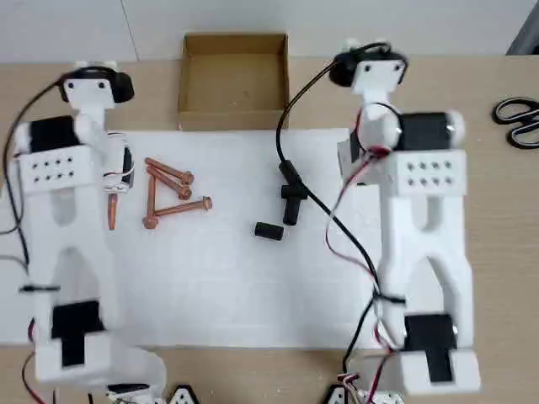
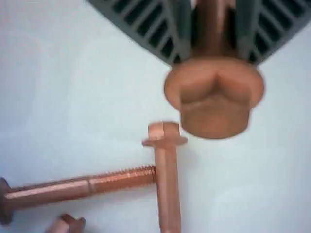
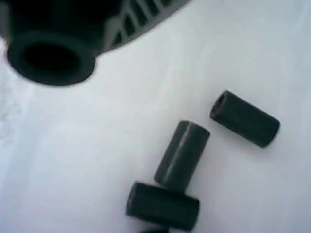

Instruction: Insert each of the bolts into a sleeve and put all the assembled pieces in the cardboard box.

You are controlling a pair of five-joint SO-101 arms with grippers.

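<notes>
My left gripper (image 1: 115,187) (image 2: 212,29) is shut on a copper bolt (image 1: 112,212) (image 2: 214,99), whose hex head faces the wrist camera a little above the white mat (image 1: 210,286). Four more bolts (image 1: 173,192) lie loose just right of it, with two crossing (image 2: 165,170). My right gripper (image 1: 354,164) (image 3: 73,22) is shut on a black sleeve (image 3: 48,56), its open bore showing. Four black sleeves (image 1: 286,202) lie on the mat between the arms, three close together and one apart (image 3: 245,118). The cardboard box (image 1: 232,120) stands open at the back.
Scissors (image 1: 518,118) lie on the wooden table at the far right. A black cable (image 1: 337,227) from the right arm trails across the mat beside the sleeves. The mat's front half is bare.
</notes>
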